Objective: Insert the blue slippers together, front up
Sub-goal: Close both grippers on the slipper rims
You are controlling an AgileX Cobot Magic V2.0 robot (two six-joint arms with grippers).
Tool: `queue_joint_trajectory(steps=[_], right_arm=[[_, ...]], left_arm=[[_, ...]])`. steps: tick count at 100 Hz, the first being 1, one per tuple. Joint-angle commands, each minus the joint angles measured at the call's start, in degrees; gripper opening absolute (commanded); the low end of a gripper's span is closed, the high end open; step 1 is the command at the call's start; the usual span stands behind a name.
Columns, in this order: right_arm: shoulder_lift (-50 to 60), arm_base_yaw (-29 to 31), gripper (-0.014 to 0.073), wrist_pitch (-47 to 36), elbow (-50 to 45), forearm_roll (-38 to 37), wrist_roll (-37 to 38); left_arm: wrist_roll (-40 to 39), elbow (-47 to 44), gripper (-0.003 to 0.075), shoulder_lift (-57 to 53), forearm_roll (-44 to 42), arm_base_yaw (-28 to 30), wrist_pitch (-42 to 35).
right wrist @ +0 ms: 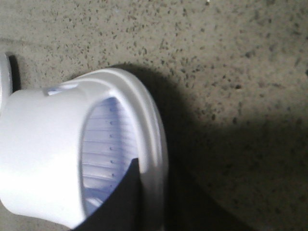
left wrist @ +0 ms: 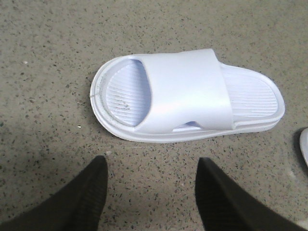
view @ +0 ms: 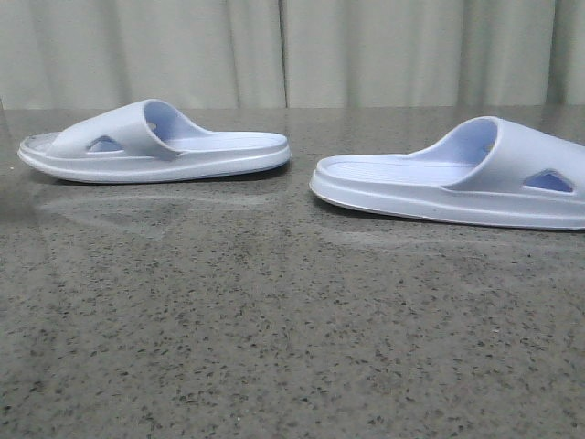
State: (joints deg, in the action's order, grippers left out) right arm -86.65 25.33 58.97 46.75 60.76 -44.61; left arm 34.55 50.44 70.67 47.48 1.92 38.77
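Two pale blue slippers lie flat on the speckled table (view: 274, 320), heels facing each other: the left one (view: 155, 151) and the right one (view: 457, 183). Neither gripper shows in the front view. In the left wrist view my left gripper (left wrist: 151, 161) is open over bare table, just short of the left slipper's (left wrist: 187, 91) side. In the right wrist view my right gripper (right wrist: 156, 166) straddles the toe rim of the right slipper (right wrist: 43, 154). One dark finger (right wrist: 127, 192) rests on the ribbed footbed, and the other lies in shadow outside the sole.
A pale curtain (view: 292, 50) hangs behind the table's far edge. A gap of bare table separates the two heels. The right slipper's edge (left wrist: 304, 144) shows at the side of the left wrist view. A sliver of the left slipper (right wrist: 4, 82) shows in the right wrist view.
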Motion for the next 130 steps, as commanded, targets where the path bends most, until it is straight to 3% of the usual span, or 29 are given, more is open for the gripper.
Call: queue_joint_trajectory(steps=[1, 15, 37, 82, 117, 124, 130], right_arm=[[1.18, 0.38, -0.0105, 2.29, 2.02, 2.95, -1.15], [1.18, 0.38, -0.0107, 2.29, 2.37, 2.95, -1.15], [1.18, 0.38, -0.0107, 1.28, 2.37, 2.95, -1.27], [1.18, 0.38, -0.0107, 0.31, 2.37, 3.51, -1.79], [1.18, 0.38, -0.0107, 0.09, 2.37, 3.51, -1.79], [1.18, 0.38, -0.0107, 0.09, 2.37, 3.51, -1.79], [1.18, 0.38, -0.0107, 0.09, 2.37, 3.51, -1.79]], left_arm=[[0.07, 2.57, 0.036, 1.4, 3.7, 0.33, -0.65], [1.35, 4.93, 0.036, 6.53, 7.43, 1.9, 1.44], [10.73, 8.9, 0.036, 15.56, 20.79, 8.54, 11.41], [12.14, 18.75, 0.036, 27.64, 20.08, 7.41, 15.05], [12.14, 20.05, 0.0358, 32.01, 20.11, 5.3, 16.76], [12.14, 20.05, 0.0312, 32.11, 20.26, 5.3, 16.76], [12.14, 20.05, 0.0206, 32.11, 20.26, 5.3, 17.0]])
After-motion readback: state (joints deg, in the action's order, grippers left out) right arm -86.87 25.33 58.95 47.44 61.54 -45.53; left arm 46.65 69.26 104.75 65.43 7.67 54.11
